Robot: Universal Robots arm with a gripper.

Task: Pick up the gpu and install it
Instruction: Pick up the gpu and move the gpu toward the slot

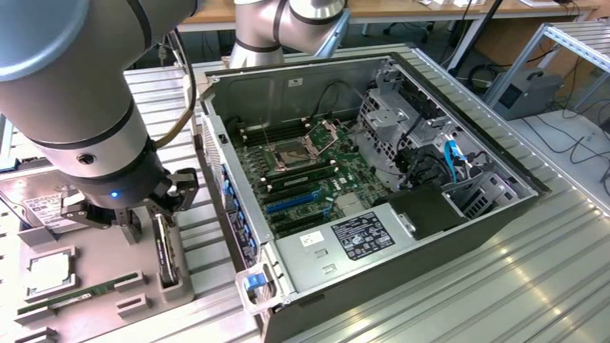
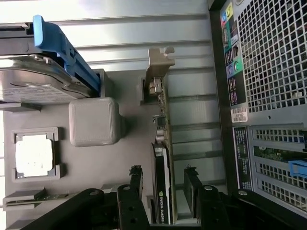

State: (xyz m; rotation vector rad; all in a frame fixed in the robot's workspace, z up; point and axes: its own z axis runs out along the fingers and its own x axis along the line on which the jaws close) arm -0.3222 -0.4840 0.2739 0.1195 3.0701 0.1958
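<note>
I am seeing the black gripper point(image 2: 163, 170) standing open. The flat black gpu point(image 2: 162, 153) with silver bracket is sitting on edge between its fingers point(image 2: 135, 187), untouched.

Exterior view: high, oblique, mid-distance, looks down into open black metal computer case point(image 1: 271, 89) lying on ribbed aluminium bench point(image 1: 533, 286). Wrist view: close, faces straight down past black two-finger gripper point(image 2: 163, 172) onto grey moulded parts tray point(image 2: 120, 158) beside case. Shared: tray, case's perforated rear panel point(image 2: 268, 57).
</note>
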